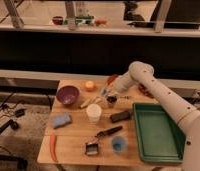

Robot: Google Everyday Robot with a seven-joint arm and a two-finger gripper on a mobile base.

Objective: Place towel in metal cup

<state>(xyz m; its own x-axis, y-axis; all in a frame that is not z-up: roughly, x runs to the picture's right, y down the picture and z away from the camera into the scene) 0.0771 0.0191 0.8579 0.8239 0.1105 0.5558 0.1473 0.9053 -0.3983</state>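
My gripper [106,93] is at the middle of the wooden table [73,135], right above and just left of a small dark metal cup [111,102]. A small pale bluish patch that may be the towel [103,91] shows at the gripper's tip. I cannot tell whether it is held. The arm [143,75] reaches in from the right.
A purple bowl [67,94], an orange [89,85], a white cup [94,113], a blue folded pad [61,120], a black brush [109,132], a blue cup [118,144] and a dark block [119,116] lie around. A green tray [155,131] stands at the right.
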